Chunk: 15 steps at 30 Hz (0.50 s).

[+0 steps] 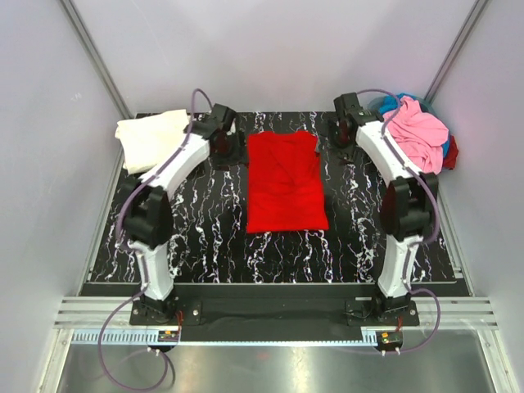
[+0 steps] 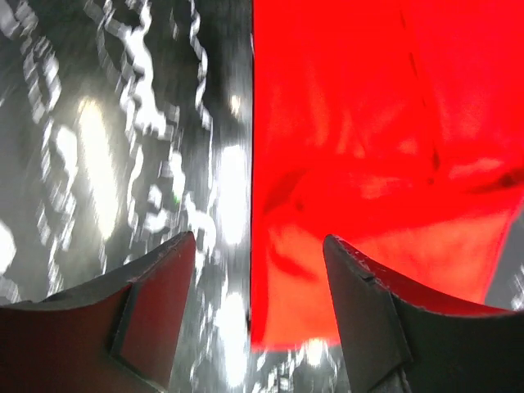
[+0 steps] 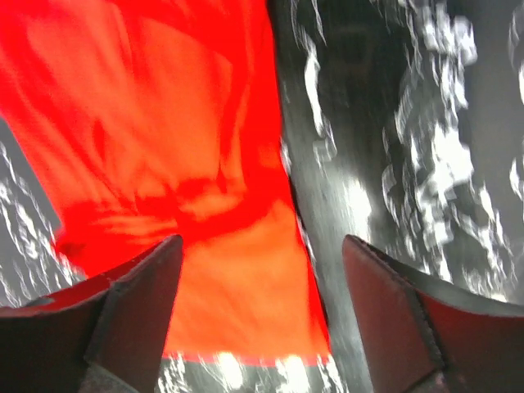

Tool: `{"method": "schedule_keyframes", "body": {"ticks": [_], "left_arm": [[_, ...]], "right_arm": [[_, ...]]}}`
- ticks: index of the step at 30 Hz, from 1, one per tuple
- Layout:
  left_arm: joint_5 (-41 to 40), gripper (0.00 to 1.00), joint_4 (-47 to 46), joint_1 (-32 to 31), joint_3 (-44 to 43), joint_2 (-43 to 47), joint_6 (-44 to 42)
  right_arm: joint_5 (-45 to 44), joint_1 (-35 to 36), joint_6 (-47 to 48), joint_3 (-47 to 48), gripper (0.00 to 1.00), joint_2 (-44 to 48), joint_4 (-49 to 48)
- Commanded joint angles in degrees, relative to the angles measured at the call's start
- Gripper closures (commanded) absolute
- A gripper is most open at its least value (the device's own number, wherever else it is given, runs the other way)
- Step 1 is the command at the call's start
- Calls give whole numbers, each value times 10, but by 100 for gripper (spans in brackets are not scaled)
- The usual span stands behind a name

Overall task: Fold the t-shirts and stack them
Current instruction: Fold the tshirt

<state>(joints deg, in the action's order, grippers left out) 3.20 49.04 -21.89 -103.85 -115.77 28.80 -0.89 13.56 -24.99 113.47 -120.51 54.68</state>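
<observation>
Left gripper [image 2: 258, 241], right gripper [image 3: 262, 241]: jaws wide, holding nothing. We flank far edge of red shirt [image 1: 285, 182], folded strip flat on table [image 1: 205, 237], likely so both corners lift together. Cream shirt [image 1: 151, 135] far left: stack base, we judge.

Folded shirt [image 1: 285, 182] on table [image 1: 213, 246] centre; second shirt [image 1: 151, 137] far-left; shirt heap [image 1: 419, 135] far-right.

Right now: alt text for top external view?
A red t-shirt folded to a rectangle lies centred on the black marbled table, the left gripper and right gripper flanking its far end. A cream t-shirt sits far left, a pink-topped pile far right.
</observation>
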Motion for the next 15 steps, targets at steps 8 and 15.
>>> {"method": "schedule_keyframes", "body": {"ticks": [8, 15], "left_arm": [[97, 38, -219, -46, 287, 204, 16], [147, 45, -243, -62, 255, 118, 19]], "right_arm": [[152, 7, 2, -349, 61, 223, -184], [206, 7, 18, -306, 95, 127, -172]]}}
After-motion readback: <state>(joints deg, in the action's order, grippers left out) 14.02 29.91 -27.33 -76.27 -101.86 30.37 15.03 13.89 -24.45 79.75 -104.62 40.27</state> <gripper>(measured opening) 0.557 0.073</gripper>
